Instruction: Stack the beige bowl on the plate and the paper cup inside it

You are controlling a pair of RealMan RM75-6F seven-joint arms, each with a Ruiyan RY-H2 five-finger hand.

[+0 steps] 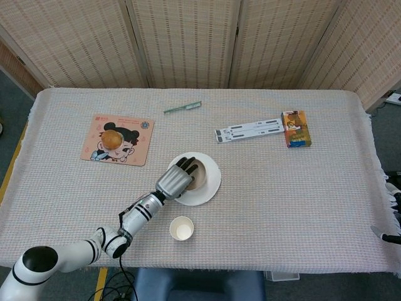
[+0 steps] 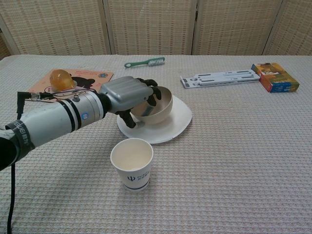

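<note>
My left hand (image 1: 175, 180) (image 2: 127, 95) grips the near-left rim of the beige bowl (image 1: 200, 178) (image 2: 162, 108), fingers curled over the edge into it. The bowl sits tilted on the white plate (image 1: 212, 188) (image 2: 179, 123) at the table's middle. The paper cup (image 1: 182, 228) (image 2: 131, 163) stands upright and empty in front of the plate, just right of my left forearm and apart from the hand. Only a sliver that may be my right hand (image 1: 393, 194) shows at the right edge of the head view.
A cartoon mat (image 1: 118, 139) with a round orange object (image 2: 61, 78) lies at the left. At the back lie a green hairbrush (image 2: 145, 62), a white folded stand (image 2: 219, 77) and a colourful box (image 2: 274, 76).
</note>
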